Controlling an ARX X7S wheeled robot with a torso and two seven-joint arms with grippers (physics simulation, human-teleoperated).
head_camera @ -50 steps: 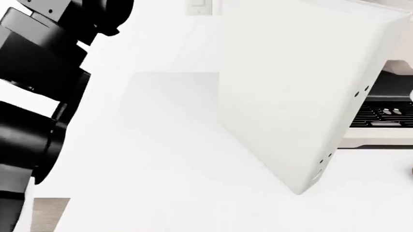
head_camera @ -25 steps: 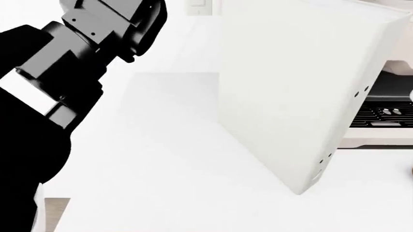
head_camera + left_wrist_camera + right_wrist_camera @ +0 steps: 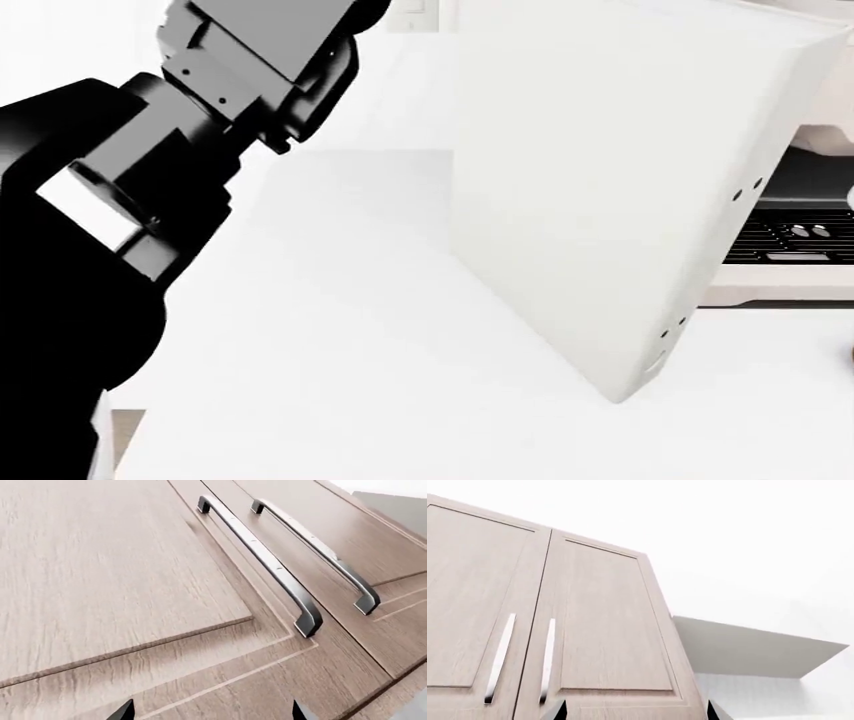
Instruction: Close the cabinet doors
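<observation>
Door panel stands swung open over the white table, beside the left arm. It looks rigid, smooth, hinge-guided; I'd push flat on its broad face near the free edge. Both jaws sit spread, holding nothing.

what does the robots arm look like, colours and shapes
In the head view only the left arm shows: bulky, glossy black rounded segments with a blocky dark grey housing near the wrist, small round screw dots on its faces, and a white rectangular patch on one link. Each wrist view shows just two small black tips of its tool at the frame edge. No cables are visible.
</observation>
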